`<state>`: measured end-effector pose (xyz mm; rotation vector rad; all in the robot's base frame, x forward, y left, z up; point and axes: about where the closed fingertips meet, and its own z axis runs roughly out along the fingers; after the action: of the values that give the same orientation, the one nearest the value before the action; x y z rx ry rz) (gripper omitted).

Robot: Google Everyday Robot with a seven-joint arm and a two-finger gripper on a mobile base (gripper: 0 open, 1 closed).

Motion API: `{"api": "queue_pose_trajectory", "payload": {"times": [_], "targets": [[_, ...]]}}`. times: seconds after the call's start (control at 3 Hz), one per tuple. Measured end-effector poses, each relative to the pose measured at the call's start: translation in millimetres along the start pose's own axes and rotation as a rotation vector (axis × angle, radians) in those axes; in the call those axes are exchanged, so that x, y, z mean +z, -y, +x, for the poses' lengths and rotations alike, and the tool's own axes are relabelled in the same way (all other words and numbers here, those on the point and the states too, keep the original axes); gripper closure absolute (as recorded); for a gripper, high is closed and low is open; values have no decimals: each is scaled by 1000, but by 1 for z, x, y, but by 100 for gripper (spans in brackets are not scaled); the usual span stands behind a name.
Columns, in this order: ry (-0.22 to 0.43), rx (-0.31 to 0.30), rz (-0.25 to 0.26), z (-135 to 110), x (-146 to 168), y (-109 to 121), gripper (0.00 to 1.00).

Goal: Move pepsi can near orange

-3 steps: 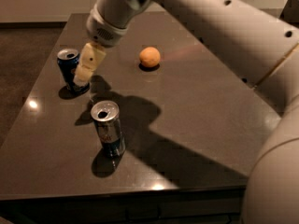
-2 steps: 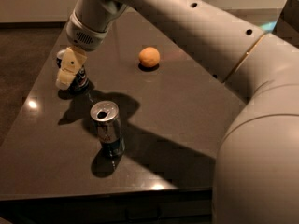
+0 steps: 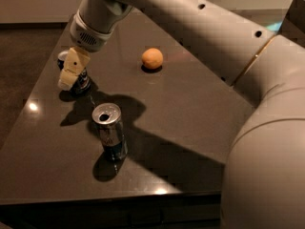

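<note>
The pepsi can (image 3: 83,82), dark blue with a silver top, stands near the far left edge of the dark table (image 3: 190,113). My gripper (image 3: 70,78) is still up at about the height of the can's top, right in front of it, and covers most of its side. The orange (image 3: 152,58) lies on the table to the right of the can, about two can-heights away, with bare table between them.
A taller, slimmer silver-and-blue can (image 3: 110,130) stands upright nearer the front, below and to the right of the pepsi can. My arm (image 3: 205,37) spans the upper right of the view above the table. The table's left edge runs close to the pepsi can.
My gripper has moved left and down, from beside the pepsi can's right side to directly over and in front of it. The cans and the orange have not moved.
</note>
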<state>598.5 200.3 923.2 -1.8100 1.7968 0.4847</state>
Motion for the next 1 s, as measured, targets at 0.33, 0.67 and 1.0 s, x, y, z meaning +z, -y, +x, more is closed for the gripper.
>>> {"api": "queue_pose_trajectory", "payload": {"times": [0.33, 0.67, 1.0], "targets": [[20, 18, 24, 1, 0, 6, 0], [44, 28, 31, 2, 4, 10, 0], [52, 36, 28, 4, 9, 14, 17]]}}
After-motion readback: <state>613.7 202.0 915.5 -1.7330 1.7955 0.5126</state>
